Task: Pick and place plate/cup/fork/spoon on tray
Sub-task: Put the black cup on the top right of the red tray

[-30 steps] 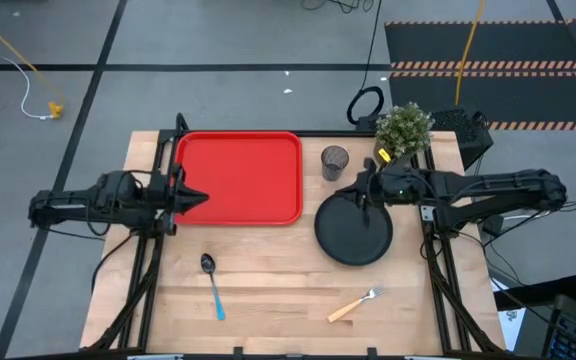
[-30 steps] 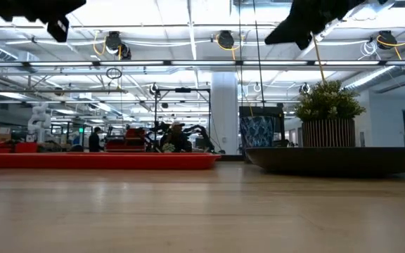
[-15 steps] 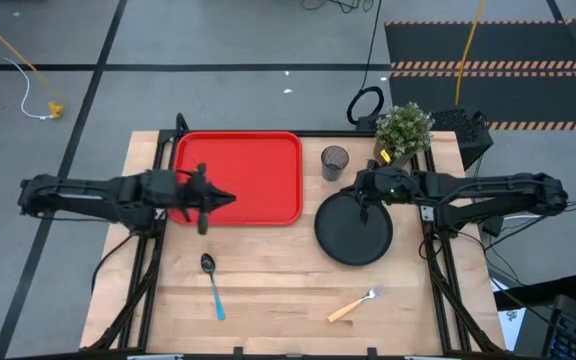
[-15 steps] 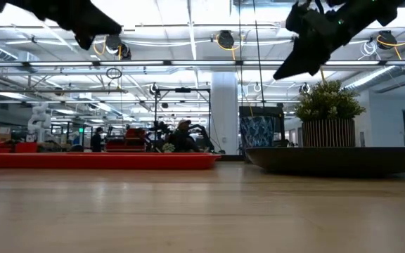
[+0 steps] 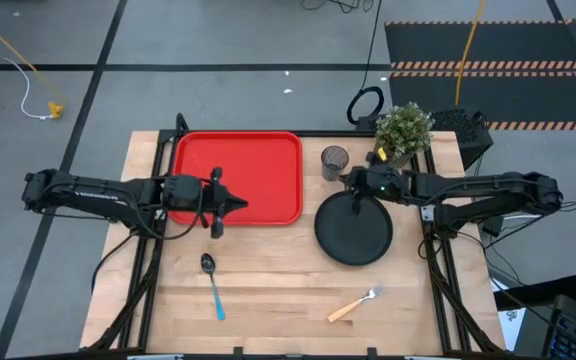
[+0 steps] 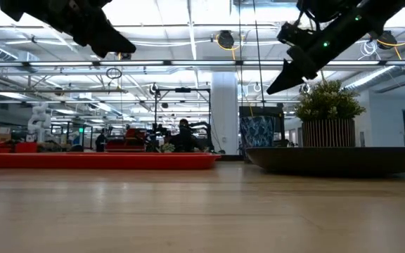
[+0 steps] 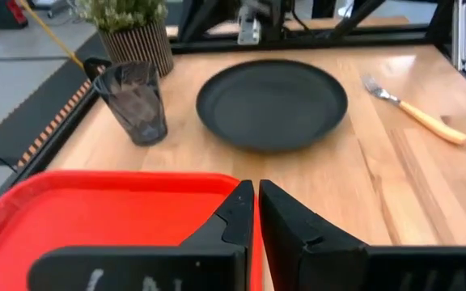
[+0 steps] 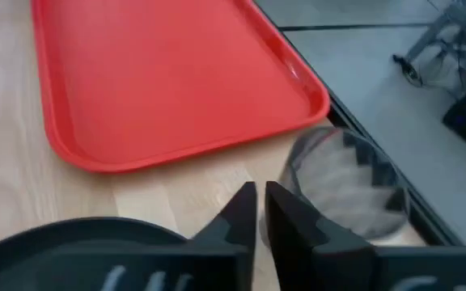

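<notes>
The red tray (image 5: pixel 238 178) lies at the far left of the table. The dark cup (image 5: pixel 335 160) stands upright to its right. Nearer than the cup, the black plate (image 5: pixel 353 228) lies flat. The blue-handled spoon (image 5: pixel 211 285) and the orange-handled fork (image 5: pixel 356 305) lie flat near the front edge. My left gripper (image 5: pixel 243 205) hovers shut above the tray's near right part, pointing toward the plate (image 7: pixel 272 103). My right gripper (image 5: pixel 346 178) hangs shut in the air between the plate's far rim and the cup (image 8: pixel 346 190), with only a thin slit between its fingers.
A potted green plant (image 5: pixel 403 130) stands at the far right corner, just behind my right arm. Bare wood lies between the spoon and the fork and in front of the tray. Both grippers (image 6: pixel 129 49) (image 6: pixel 269 90) are well above the tabletop.
My left gripper has moved toward the table's right, from the tray's left edge out over its near right part. My right gripper has sunk and shifted from above the plate's far rim toward the cup, tipping further down.
</notes>
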Tool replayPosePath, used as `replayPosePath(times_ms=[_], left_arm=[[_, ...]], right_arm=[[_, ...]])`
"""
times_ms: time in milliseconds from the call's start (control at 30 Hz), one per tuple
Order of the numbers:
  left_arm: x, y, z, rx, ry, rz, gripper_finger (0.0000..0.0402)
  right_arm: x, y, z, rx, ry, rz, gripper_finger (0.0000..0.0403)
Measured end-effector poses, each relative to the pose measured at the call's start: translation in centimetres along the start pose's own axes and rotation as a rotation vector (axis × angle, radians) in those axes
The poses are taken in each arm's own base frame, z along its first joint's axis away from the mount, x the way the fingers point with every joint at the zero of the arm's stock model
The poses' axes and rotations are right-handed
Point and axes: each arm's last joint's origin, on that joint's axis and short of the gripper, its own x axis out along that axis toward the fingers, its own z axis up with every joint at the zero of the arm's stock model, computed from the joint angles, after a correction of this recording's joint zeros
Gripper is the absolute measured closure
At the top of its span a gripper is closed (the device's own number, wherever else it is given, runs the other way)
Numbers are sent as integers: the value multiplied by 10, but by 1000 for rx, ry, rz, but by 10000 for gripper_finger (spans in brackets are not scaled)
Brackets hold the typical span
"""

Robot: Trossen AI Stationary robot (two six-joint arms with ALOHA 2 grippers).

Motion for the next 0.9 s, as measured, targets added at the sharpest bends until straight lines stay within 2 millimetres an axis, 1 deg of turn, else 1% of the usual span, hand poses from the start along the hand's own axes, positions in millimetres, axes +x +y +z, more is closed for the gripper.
replayPosePath(times_ms=[233,367,467,600,767,900], left_arm=[[0,1,0,-3,0,6,376],[0,1,0,-4,0,5,376],[0,1,1,-4,-6,6,376],[2,1,3,-7,-36,8,376],[4,1,5,-4,-54,9,376],[4,1,5,-5,-54,9,376]], right_arm=[[25,-2,25,-118,51,-48,314],[35,-5,40,-181,156,-46,284],[40,-11,51,-210,257,-47,265],[45,-19,64,-230,342,-40,239],[57,-28,66,-205,432,50,211],[66,-33,63,-206,510,66,202]])
